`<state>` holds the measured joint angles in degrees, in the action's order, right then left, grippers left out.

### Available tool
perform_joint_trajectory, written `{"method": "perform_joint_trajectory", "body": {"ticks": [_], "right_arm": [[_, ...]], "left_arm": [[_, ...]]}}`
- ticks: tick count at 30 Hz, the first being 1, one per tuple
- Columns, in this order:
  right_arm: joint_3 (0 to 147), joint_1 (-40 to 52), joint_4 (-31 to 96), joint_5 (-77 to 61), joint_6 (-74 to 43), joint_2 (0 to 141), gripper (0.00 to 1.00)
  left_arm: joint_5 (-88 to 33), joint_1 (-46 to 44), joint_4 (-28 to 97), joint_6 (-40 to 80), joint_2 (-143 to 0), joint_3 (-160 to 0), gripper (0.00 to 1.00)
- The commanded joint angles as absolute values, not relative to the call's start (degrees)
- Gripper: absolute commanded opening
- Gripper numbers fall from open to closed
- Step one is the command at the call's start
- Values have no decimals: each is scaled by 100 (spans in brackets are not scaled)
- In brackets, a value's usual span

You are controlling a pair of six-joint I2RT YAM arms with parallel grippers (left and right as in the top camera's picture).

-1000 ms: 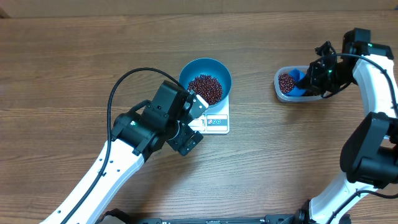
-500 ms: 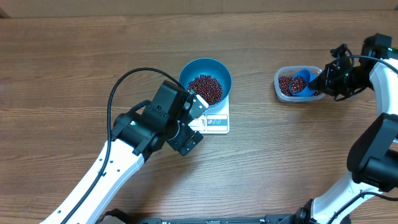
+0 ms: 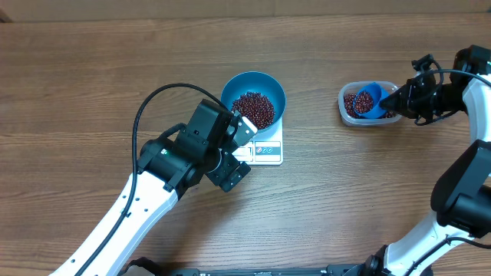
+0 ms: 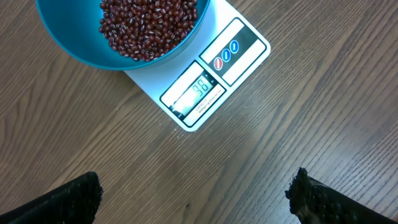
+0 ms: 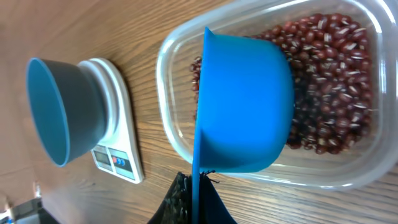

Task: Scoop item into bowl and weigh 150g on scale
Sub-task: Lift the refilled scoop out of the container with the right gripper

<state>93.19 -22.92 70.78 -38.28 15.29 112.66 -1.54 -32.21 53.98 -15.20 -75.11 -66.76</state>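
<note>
The teal bowl (image 3: 230, 88) stands on the white scale (image 3: 268, 151) with a heap of red-brown beans (image 3: 253, 109) inside it. My left gripper (image 3: 239, 153) hovers open just in front of the scale, nothing between its fingers (image 4: 56, 202). The scale's display (image 4: 196, 93) is lit. My right gripper (image 5: 194, 202) is shut on the handle of a bright blue scoop (image 5: 245, 106), which hangs over a clear tub (image 5: 348, 180) of beans (image 5: 329, 81). The scoop's inside is hidden in the right wrist view. From overhead, the scoop (image 3: 370, 100) sits over the tub's middle.
The clear tub (image 3: 345, 115) lies to the right of the scale on the wooden table. A black cable (image 3: 153, 100) loops over my left arm. My right arm (image 3: 468, 100) reaches in along the table's right edge.
My right gripper has drawn back to the right with the scoop, which has shifted within the tub. The left arm, bowl and scale have not moved.
</note>
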Motion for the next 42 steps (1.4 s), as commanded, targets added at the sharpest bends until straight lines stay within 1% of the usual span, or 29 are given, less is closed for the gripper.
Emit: {"method": "perform_joint_trajectory", "body": {"ticks": [1, 9, 18, 33, 42], "right_arm": [[9306, -2351, 7133, -4250, 1796, 11142, 4], [9308, -2351, 7411, -4386, 2093, 11142, 4], [9354, -2375, 7413, -4665, 2152, 11098, 4], [9841, -2377, 7629, -4685, 2147, 10659, 4], [10208, -2362, 7837, -5271, 2152, 10639, 4]], "left_arm": [[-242, -3190, 5374, -1610, -7489, -6635, 99], [-242, -3190, 5374, -1610, -7489, -6635, 100], [-242, -3190, 5374, -1610, -7489, -6635, 100], [-242, -3190, 5374, -1610, -7489, -6635, 99], [-242, -3190, 5374, -1608, -7489, -6635, 99]]}}
